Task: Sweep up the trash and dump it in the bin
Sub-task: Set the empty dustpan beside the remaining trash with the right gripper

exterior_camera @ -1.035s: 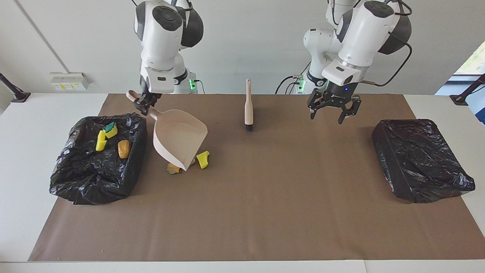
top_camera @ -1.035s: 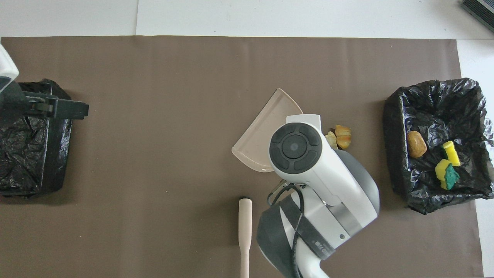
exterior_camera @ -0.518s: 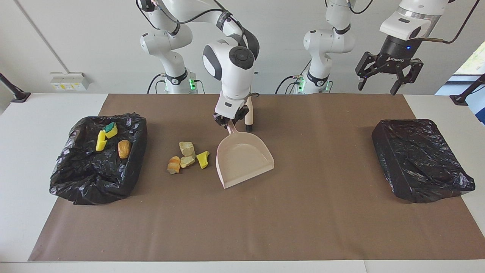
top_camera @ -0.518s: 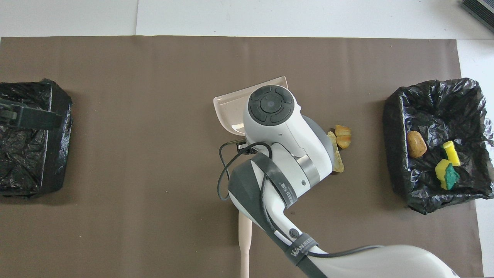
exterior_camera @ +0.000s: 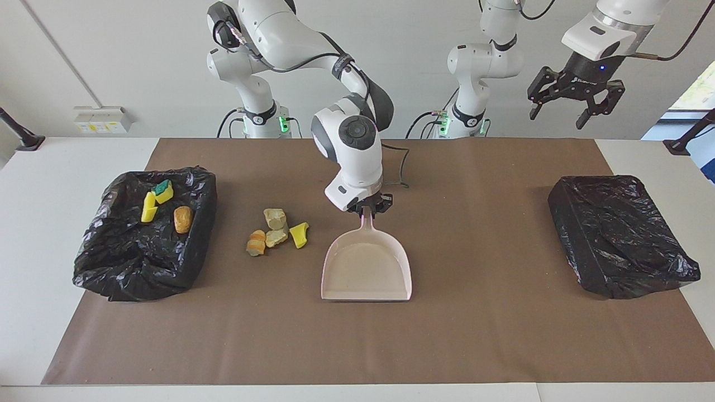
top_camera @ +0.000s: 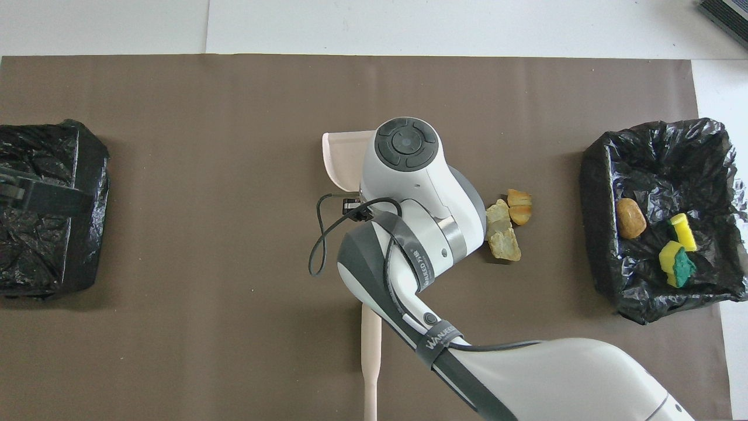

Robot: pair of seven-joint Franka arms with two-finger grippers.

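Note:
My right gripper [exterior_camera: 368,209] is shut on the handle of the pale pink dustpan [exterior_camera: 366,267]. The pan lies low over the brown mat in the middle of the table, its mouth turned away from the robots. Loose trash [exterior_camera: 276,231] sits on the mat beside the pan, toward the right arm's end: tan chunks, an orange-brown piece and a yellow sponge piece [exterior_camera: 299,234]. In the overhead view the trash [top_camera: 505,225] shows beside my right arm, which hides most of the dustpan [top_camera: 342,158]. The black-lined bin [exterior_camera: 134,268] holds sponges and a bread chunk [exterior_camera: 182,219]. My left gripper [exterior_camera: 575,103] hangs open, high up.
A second black-lined bin [exterior_camera: 620,234] stands at the left arm's end of the table, below my left gripper. A brush [top_camera: 371,356] lies on the mat near the robots, partly under my right arm. A loose cable [exterior_camera: 399,178] hangs from that arm.
My right arm carried the dustpan from beside the bin, past the trash pile, to the table's middle and turned its mouth away from the robots. My left gripper shifted a little toward its own end.

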